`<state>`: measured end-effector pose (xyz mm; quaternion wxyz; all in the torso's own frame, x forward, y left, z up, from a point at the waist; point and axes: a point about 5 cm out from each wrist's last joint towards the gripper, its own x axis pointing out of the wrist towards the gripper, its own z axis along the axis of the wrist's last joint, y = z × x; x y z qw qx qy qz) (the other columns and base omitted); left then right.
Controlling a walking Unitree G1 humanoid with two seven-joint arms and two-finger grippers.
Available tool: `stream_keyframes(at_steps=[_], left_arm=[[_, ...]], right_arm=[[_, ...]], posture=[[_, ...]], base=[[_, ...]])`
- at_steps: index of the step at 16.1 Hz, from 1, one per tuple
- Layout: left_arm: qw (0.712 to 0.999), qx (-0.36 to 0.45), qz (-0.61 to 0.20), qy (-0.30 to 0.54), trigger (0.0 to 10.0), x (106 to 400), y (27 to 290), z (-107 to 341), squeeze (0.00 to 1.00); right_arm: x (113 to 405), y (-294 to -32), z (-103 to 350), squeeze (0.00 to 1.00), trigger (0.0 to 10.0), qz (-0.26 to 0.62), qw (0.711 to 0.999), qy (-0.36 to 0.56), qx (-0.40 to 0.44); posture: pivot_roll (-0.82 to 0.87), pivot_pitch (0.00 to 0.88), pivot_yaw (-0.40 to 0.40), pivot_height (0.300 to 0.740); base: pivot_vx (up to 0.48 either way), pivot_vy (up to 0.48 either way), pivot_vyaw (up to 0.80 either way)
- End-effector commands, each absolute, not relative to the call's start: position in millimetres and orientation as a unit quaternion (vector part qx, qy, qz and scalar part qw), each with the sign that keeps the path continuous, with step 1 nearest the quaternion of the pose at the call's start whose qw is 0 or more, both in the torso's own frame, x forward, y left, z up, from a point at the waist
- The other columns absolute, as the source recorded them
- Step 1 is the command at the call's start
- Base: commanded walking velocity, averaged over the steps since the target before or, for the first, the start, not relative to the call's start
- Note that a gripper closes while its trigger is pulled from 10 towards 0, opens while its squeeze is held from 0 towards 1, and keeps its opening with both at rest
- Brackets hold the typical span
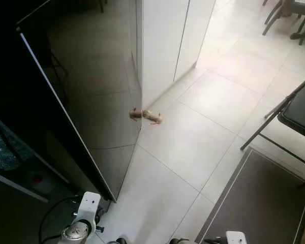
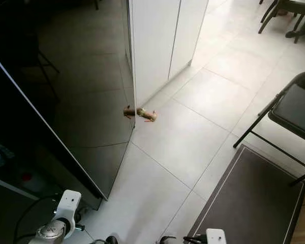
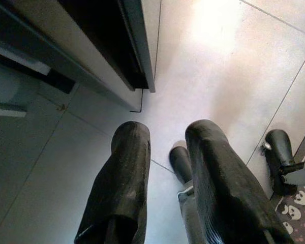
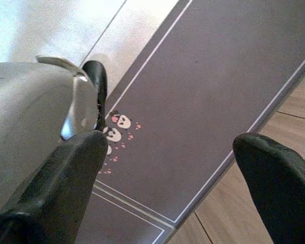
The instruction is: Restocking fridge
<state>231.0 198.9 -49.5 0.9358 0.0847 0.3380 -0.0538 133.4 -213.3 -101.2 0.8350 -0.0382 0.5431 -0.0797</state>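
Fridge door (image 1: 91, 101) stands open; left tool (image 3: 165, 168) hangs narrowly parted above the floor (image 1: 193, 142), right tool (image 4: 168, 178) wide above the mat (image 4: 218, 76).

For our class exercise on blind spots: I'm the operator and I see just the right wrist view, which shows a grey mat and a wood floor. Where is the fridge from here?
Observer: A glossy black door stands open on the robot's left, across the tiled floor from the mat.
Operator: Is anything lying on the floor?
Observer: A small brown object lies at the door's far edge, beside a white cabinet.
Operator: And the left arm?
Observer: The left gripper hangs low near the door's bottom corner, jaws apart, holding nothing.
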Motion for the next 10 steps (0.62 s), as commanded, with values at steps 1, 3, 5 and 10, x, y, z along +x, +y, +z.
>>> stream_keyframes(at_steps=[1,3,5,10], left_arm=[[0.935,0.073,-0.057,0.343,10.0,224,198,-54,0.00],[0.937,0.054,-0.065,0.339,10.0,224,196,-54,0.00],[0.938,0.028,-0.090,0.332,10.0,224,191,-53,0.00],[0.950,0.037,-0.103,0.292,10.0,227,190,-47,0.00]], right_arm=[[125,-212,-104,0.00,10.0,-0.079,0.829,0.553,-0.040],[128,-209,-104,0.00,10.0,-0.075,0.831,0.550,-0.041],[131,-209,-103,0.00,10.0,-0.069,0.834,0.546,-0.045],[139,-202,-101,0.00,10.0,-0.060,0.838,0.540,-0.051]], posture=[[-0.16,0.170,-0.030,0.740],[-0.15,0.165,-0.030,0.740],[-0.15,0.160,-0.030,0.740],[-0.14,0.148,-0.028,0.740]], base=[[0.000,0.000,0.00],[0.000,0.000,0.00],[0.000,0.000,0.00],[0.000,0.000,0.00]])
